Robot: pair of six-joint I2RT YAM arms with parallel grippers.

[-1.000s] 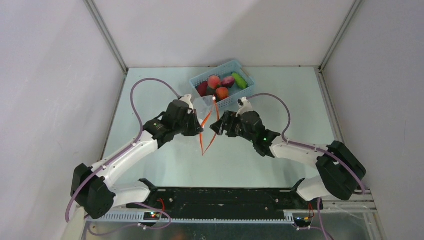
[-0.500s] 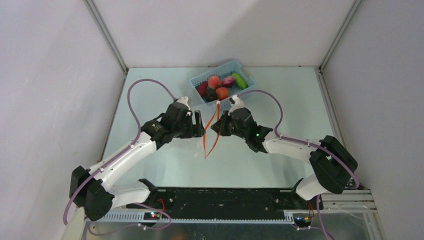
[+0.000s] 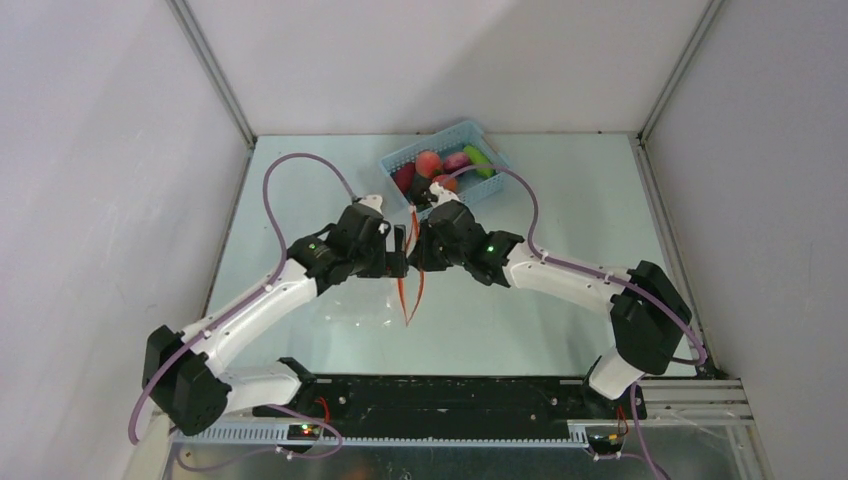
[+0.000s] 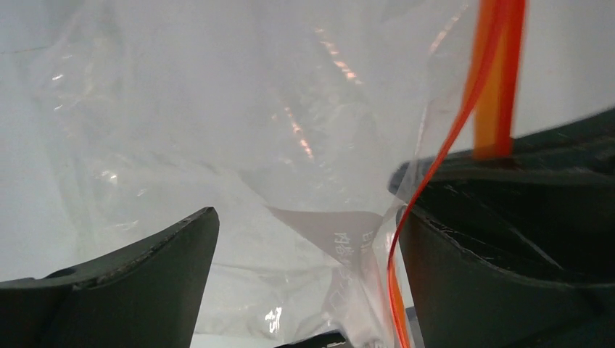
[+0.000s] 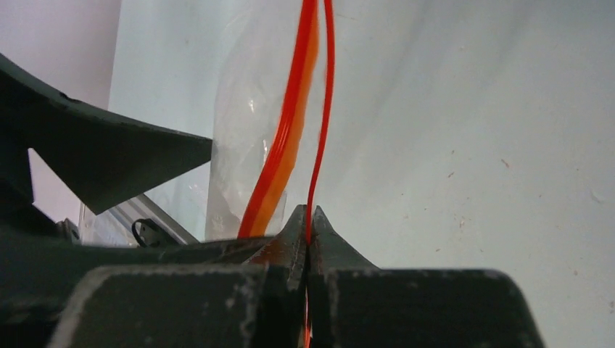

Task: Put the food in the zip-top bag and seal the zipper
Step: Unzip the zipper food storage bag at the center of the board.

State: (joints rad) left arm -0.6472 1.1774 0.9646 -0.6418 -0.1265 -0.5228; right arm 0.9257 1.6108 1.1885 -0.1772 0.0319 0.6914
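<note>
The clear zip-top bag (image 3: pixel 372 303) hangs between my two grippers above the table, its mouth turned edge-on. The red-orange zipper (image 3: pixel 410 285) shows as two strips lying close together. My right gripper (image 5: pixel 308 223) is shut on the thin strip of the zipper (image 5: pixel 321 109), while the thicker strip (image 5: pixel 284 156) runs free just left of it. My left gripper (image 4: pixel 304 243) is open, with the bag film (image 4: pixel 239 138) between its fingers (image 4: pixel 141 272) and the zipper (image 4: pixel 493 87) beside the right finger. The food (image 3: pixel 438 170) lies in the blue basket behind both grippers.
The light-blue perforated basket (image 3: pixel 486 140) stands at the back centre, just beyond the right gripper (image 3: pixel 422 247). The left gripper (image 3: pixel 399 250) is almost touching the right one. White walls close in the table on the left, right and back.
The left gripper has opened and let go of its side of the bag. The right gripper has shut on the zipper strip and moved left, and the bag's mouth has narrowed.
</note>
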